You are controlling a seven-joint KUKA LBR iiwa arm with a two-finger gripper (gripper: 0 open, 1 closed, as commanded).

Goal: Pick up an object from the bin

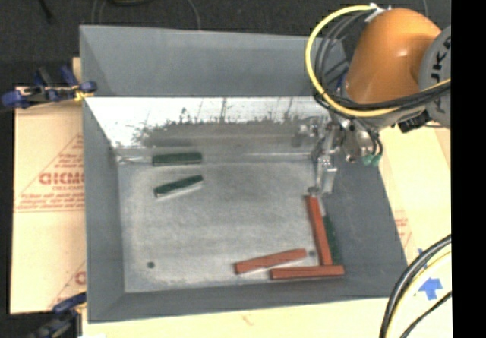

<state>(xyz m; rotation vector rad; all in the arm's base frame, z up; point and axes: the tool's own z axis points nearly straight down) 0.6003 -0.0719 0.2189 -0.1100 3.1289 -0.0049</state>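
Gripper point(326, 181) hangs at three o'clock in the bin point(228, 63), spread or pinched I can't tell, right by the top end of the red bar point(319, 229) at four o'clock, nothing lifted, grab yet to do.

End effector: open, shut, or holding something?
End effector: cannot be told; it hangs at the top end of the upright reddish-brown flat bar.

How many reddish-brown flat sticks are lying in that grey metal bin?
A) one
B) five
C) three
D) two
C: three reddish-brown flat sticks lie in the near right corner of the grey metal bin: the stick along the right wall, the tilted stick and the stick along the front wall. The other three sticks, the upper green stick, the lower green stick and the one beside the upright reddish-brown stick, are dark green.
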